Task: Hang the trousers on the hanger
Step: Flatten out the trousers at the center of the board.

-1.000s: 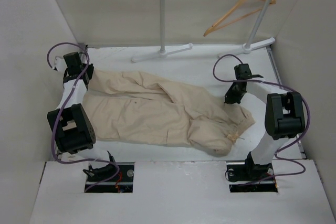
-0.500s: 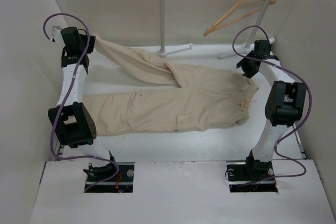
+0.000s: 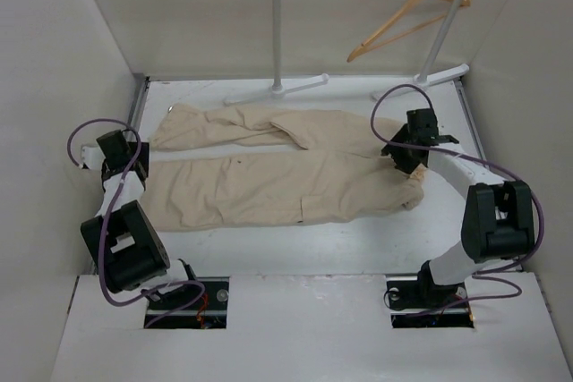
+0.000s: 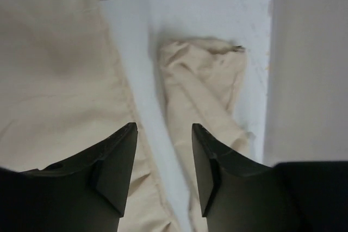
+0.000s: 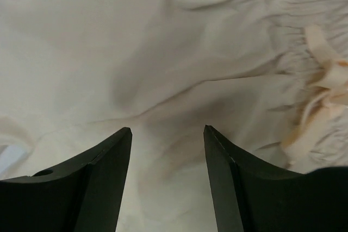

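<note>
The trousers lie flat on the tabletop, spread across its middle. The waist is to the right and both legs run out to the left, one leg nearer and one farther. The far leg is folded over near the crotch.

The left hand sits at the left edge of the tabletop, by the leg ends. Its fingers are spread apart and grasp nothing. Between them shows a strip of bare tabletop with cloth on either side.

The right hand hovers over the waist end with its fingers parted and empty above wrinkled fabric. The drawstring lies just to one side.

The hanger hangs tilted on the white rack at the far right, well apart from the trousers.
</note>
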Motion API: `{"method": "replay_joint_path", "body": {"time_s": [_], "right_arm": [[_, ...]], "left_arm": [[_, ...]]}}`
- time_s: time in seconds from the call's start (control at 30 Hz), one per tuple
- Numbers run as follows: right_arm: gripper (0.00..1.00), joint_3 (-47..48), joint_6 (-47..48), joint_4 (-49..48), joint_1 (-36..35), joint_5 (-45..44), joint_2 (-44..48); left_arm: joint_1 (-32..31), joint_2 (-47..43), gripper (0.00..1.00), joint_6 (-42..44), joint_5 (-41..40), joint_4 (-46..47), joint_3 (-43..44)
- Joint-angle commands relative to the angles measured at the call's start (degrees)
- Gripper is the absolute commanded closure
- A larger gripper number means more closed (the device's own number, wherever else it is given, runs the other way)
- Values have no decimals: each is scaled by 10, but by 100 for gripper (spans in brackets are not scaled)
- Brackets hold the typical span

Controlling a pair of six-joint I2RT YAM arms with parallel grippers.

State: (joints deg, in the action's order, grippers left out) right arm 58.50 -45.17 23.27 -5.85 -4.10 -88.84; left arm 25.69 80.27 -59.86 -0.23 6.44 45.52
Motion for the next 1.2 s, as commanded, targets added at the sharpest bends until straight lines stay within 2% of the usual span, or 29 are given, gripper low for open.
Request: {"method": "replay_joint_path", "body": {"time_s": [0.0,0.07,0.13,0.17,0.23,0.3,0.37,0.47,0.6,0.8,0.97,1.17], "right_arm": [[40,-9,-5,-34,25,-14,34],[57,-8,-4,-32,31,-16,42],[82,-4,-5,-30,39,-9,43],[89,0,-6,-24,40,-1,43],[91,6,-8,-23,40,6,44],[88,14,-4,-21,39,12,43],[82,12,-1,-22,33,15,48],[62,-13,0,-27,16,18,65],[48,-55,-12,-49,24,24,81],[37,-14,-21,-48,101,17,61],[30,36,-2,-39,184,-1,4],[28,86,25,-18,207,11,-89]], "left_arm": [[-6,-42,54,11,-14,13,30],[-34,-31,53,25,-21,4,59],[-58,0,52,42,-26,-19,98],[-67,19,52,46,-27,-34,118],[-80,59,51,48,-21,-62,160],[-83,95,51,46,-21,-99,192],[-83,123,52,34,-23,-141,210],[-75,137,51,8,-28,-162,210],[-70,162,49,-15,-21,-155,214],[-73,218,49,-25,-14,-164,241],[-69,268,48,-25,-28,-156,272],[-68,300,48,-23,-21,-116,293]]}}
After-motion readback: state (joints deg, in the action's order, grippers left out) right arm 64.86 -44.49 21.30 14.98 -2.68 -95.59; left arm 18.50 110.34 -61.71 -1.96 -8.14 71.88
